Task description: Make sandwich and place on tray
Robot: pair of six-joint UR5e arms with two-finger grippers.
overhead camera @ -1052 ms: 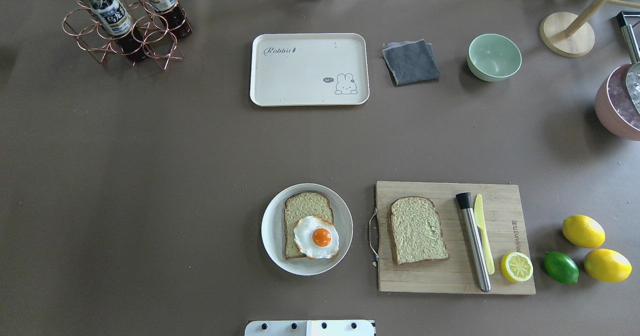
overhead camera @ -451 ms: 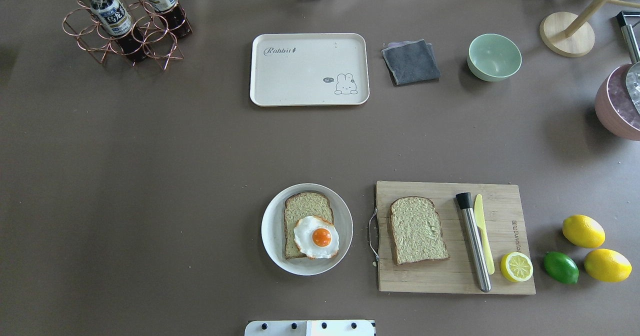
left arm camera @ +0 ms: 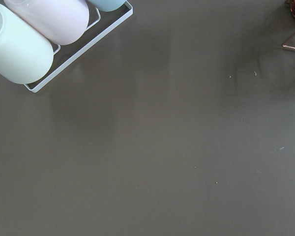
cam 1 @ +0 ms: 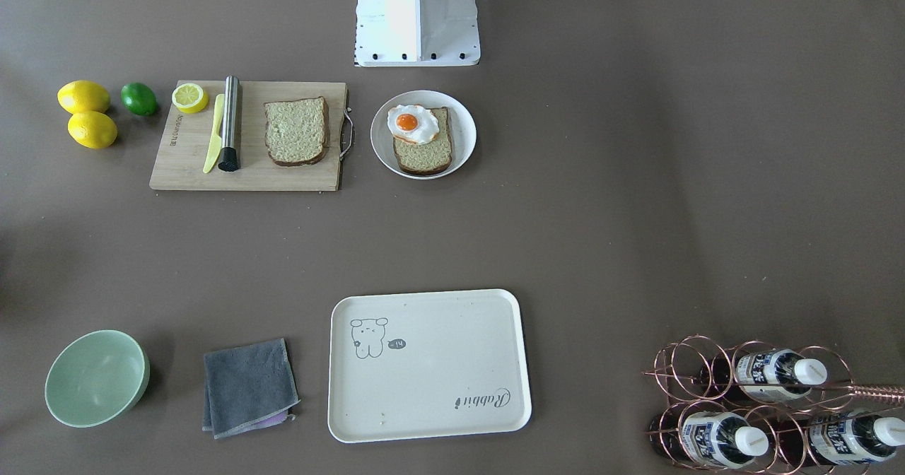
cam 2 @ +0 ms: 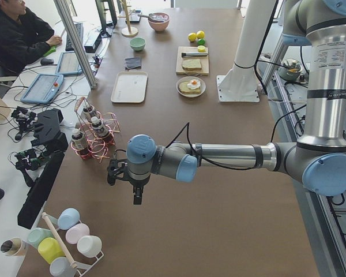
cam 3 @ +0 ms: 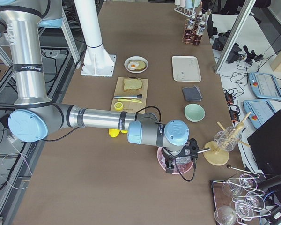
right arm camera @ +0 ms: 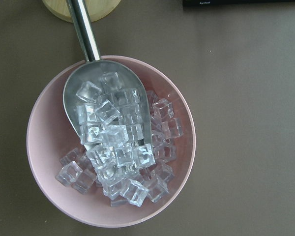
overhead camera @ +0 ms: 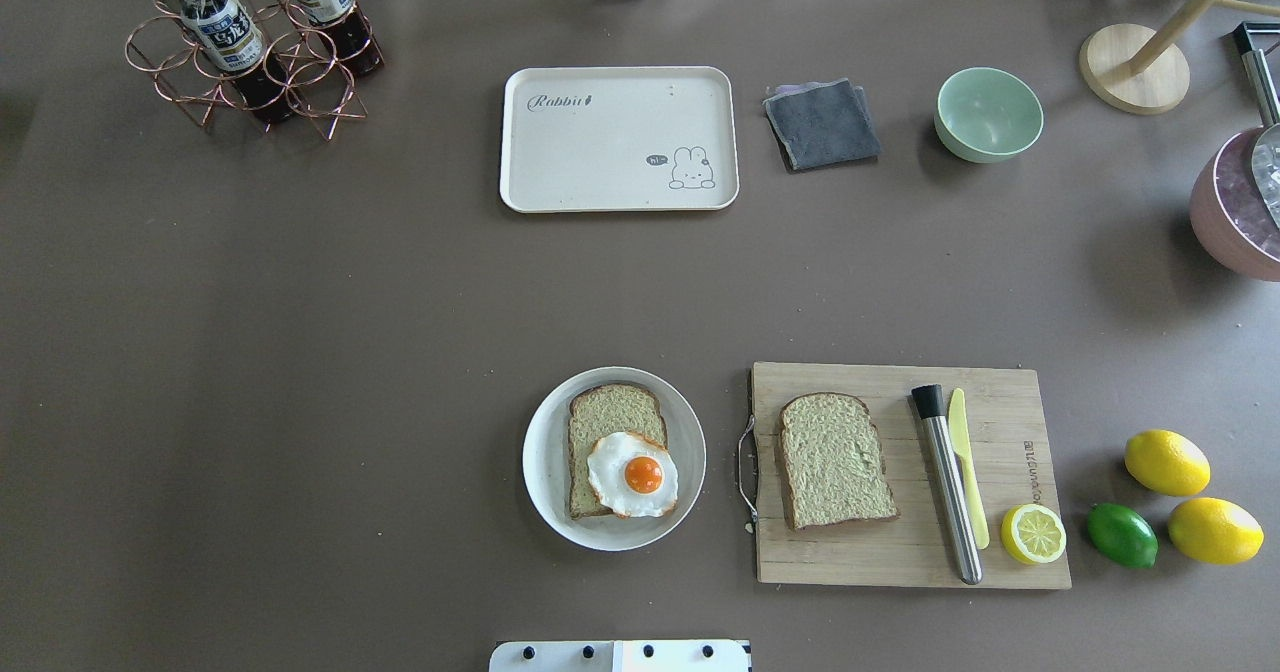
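One bread slice (overhead camera: 612,414) lies on a round white plate (overhead camera: 545,462) with a fried egg (overhead camera: 633,474) on its near half. A second bread slice (overhead camera: 835,460) lies on the wooden cutting board (overhead camera: 900,562). The cream tray (overhead camera: 618,139) stands bare at the far middle of the table; it also shows in the front-facing view (cam 1: 429,365). My left gripper (cam 2: 137,193) hangs over the table's left end, far from the food. My right gripper (cam 3: 180,166) hangs over a pink bowl of ice (right arm camera: 108,147) at the right end. I cannot tell whether either is open.
On the board lie a metal muddler (overhead camera: 948,482), a yellow knife (overhead camera: 965,462) and a lemon half (overhead camera: 1033,533). Two lemons (overhead camera: 1166,462) and a lime (overhead camera: 1122,535) lie to its right. A grey cloth (overhead camera: 822,124), green bowl (overhead camera: 988,114) and bottle rack (overhead camera: 250,47) stand along the far side.
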